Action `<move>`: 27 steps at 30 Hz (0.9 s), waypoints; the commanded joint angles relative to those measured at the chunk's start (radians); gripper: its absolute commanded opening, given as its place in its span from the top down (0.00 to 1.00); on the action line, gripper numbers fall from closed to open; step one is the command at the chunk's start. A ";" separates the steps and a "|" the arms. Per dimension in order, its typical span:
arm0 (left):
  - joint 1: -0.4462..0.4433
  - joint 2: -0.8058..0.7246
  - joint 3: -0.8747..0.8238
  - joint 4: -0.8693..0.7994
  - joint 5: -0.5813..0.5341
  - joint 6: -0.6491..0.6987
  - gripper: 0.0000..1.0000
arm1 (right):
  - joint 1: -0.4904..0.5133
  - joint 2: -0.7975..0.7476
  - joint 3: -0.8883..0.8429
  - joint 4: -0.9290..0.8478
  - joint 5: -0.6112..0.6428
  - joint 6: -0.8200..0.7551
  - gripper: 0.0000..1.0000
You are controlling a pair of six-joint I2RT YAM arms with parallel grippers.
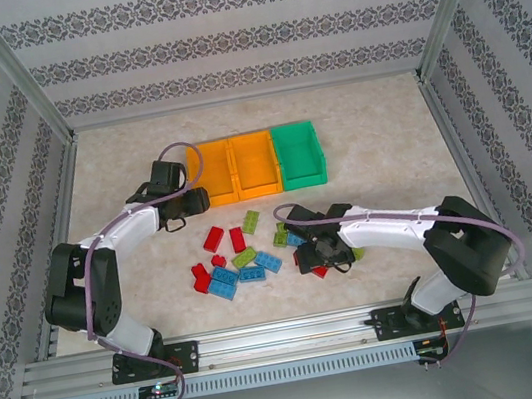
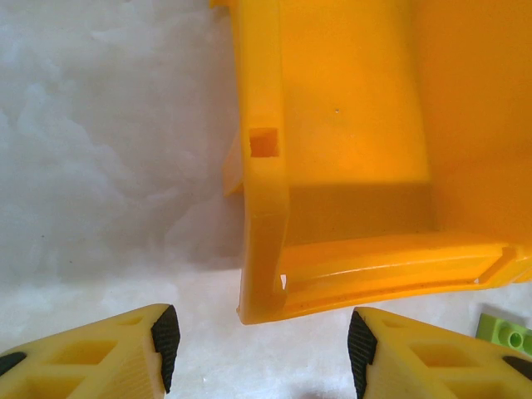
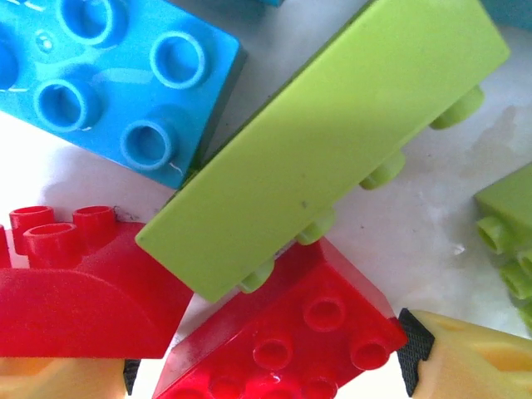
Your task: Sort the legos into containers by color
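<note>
bins (image 1: 255, 164): two orange, one green, in a row at 12 o'clock of the legos.
legos (image 1: 244, 253): red, blue and green, loose on the table (image 1: 388, 140).
left claw (image 2: 259, 345): apart, empty, at the 7 o'clock corner of the left orange bin (image 2: 349, 125).
right claw (image 3: 266, 366): fingers either side of a red brick (image 3: 283, 332); cannot tell if clamped.
green brick (image 3: 324, 141): on its side, touching the red brick's 12 o'clock edge.
</note>
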 commanded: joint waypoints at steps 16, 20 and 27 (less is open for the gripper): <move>-0.014 -0.051 -0.031 0.031 -0.003 0.021 0.42 | 0.030 0.034 -0.011 -0.038 0.050 0.054 0.47; -0.013 -0.057 -0.040 0.032 -0.001 0.018 0.41 | 0.031 0.027 -0.006 -0.046 0.058 0.049 0.53; -0.013 -0.073 -0.050 0.024 -0.012 0.018 0.41 | 0.031 0.029 -0.014 -0.034 0.048 0.046 0.64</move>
